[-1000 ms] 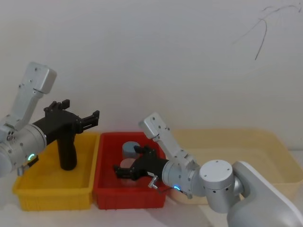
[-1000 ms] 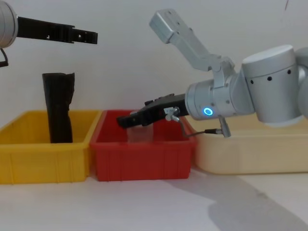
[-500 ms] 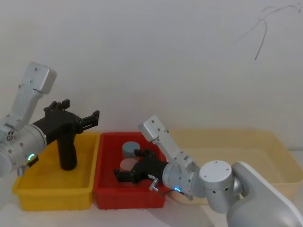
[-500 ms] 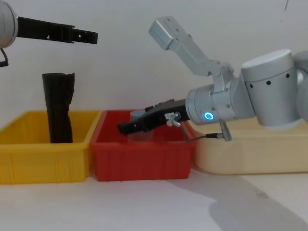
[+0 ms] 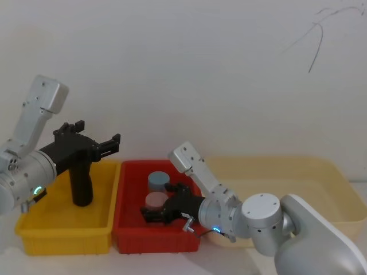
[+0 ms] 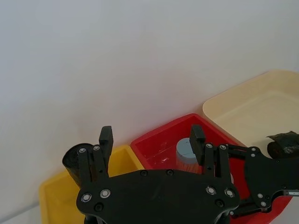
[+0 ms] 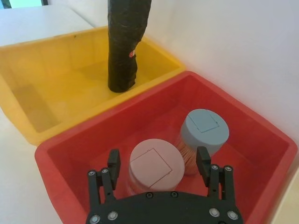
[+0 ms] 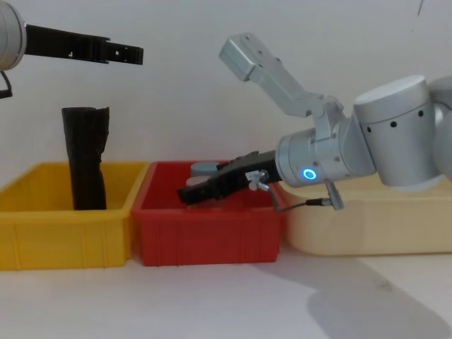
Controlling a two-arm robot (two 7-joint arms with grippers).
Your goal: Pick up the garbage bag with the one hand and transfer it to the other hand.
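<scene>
1. The bag point(image 5: 81, 182) stands upright in the yellow bin point(image 5: 34, 230), toward its back, base on the bin floor. In my chest view its top rises well above the bin rim. Right wrist view shows a small red mark on its side.
2. My left end effector point(image 5: 109, 145) hangs above the yellow bin, higher than the bag's top and apart from it. In chest view the fingers point(image 8: 116, 51) point level toward the robot's right, passing over the bag without touching.
3. Left fingers stand wide apart and hold nothing; the left wrist view shows both tips spread, with the bag's rounded top point(image 6: 72, 159) beside one of them.
4. The left arm's ring light glows green point(image 5: 36, 191).
5. My right end effector point(image 5: 150, 215) reaches into the red bin point(image 5: 132, 239), the middle one of three bins in a row, tilted slightly down.
6. Right fingers are spread wide, empty. In the right wrist view they straddle a pink-lidded jar point(image 7: 152, 168), with a blue-lidded jar point(image 7: 205, 130) just behind it; I cannot tell whether the fingertips touch the pink one.
7. The right arm's ring light glows blue point(image 8: 306, 174).
8. The cream bin point(image 5: 338, 189) sits at the right end of the row, on the white table point(image 8: 226, 304).
</scene>
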